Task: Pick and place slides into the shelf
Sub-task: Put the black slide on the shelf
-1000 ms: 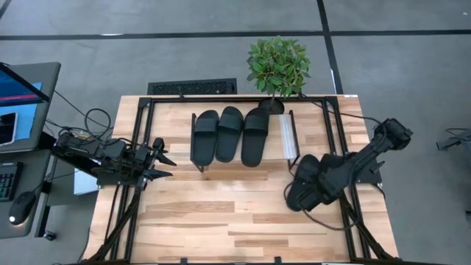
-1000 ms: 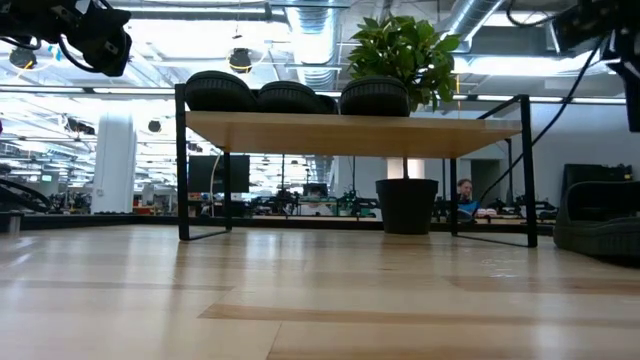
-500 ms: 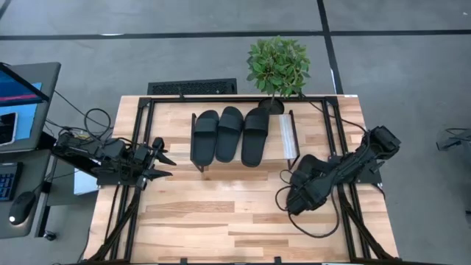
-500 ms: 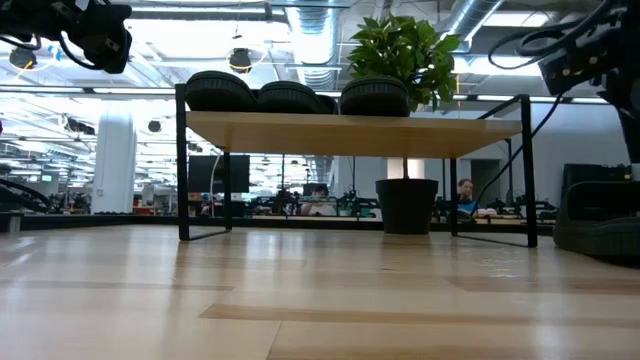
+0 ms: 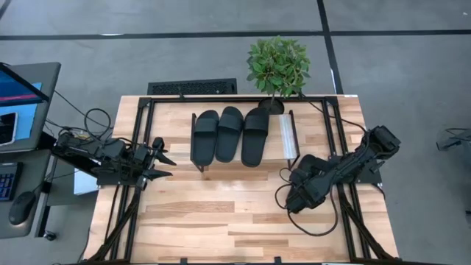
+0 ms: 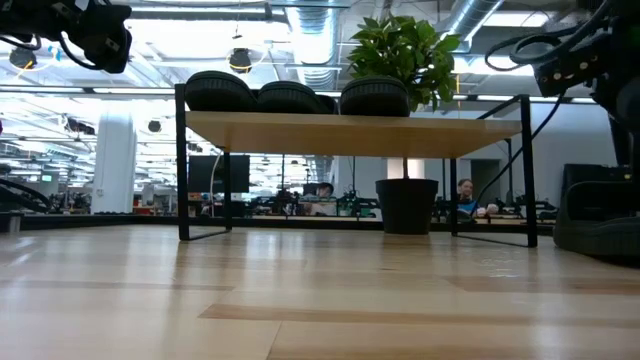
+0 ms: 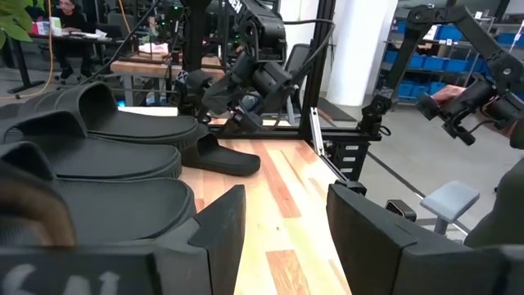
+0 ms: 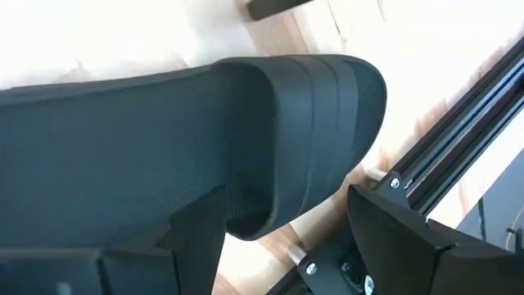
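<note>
Right hand brought down over the last slide

The right hand has been lowered and swung inward; its spread fingers now straddle the fourth slide on the worktop, ungripped. Three slides lie on the shelf. The left hand waits spread.

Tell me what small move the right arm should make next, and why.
Probably close on the fourth slide. The right end effector sits open right over it on the tabletop, while three slides already lie on the shelf.
</note>
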### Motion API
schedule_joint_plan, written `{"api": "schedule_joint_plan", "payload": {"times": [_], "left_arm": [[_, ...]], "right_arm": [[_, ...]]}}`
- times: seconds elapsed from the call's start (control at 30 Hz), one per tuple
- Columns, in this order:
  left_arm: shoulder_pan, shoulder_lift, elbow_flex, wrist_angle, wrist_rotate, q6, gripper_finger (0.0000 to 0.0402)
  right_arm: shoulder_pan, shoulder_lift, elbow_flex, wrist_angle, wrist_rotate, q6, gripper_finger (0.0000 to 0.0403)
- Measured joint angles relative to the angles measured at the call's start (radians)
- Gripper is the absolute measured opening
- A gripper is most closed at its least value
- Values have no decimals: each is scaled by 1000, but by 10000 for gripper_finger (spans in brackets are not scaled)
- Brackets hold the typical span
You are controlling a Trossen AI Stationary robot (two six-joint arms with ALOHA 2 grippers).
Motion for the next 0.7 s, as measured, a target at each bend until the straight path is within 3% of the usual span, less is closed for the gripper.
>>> {"api": "schedule_joint_plan", "payload": {"times": [0.4,0.5,0.6,0.63,0.7], "left_arm": [[0,0,0,0,1,-6,160],[0,0,0,0,1,-6,160],[0,0,0,0,1,-7,160],[0,0,0,0,1,-7,160],[0,0,0,0,1,-7,160]], "right_arm": [[-48,0,-137,60,-4,1,237],[-50,0,-154,62,-41,-25,178],[-50,0,-157,62,-65,-34,54],[-49,0,-157,58,-66,-48,29],[-44,0,-157,61,-70,-55,19]]}}
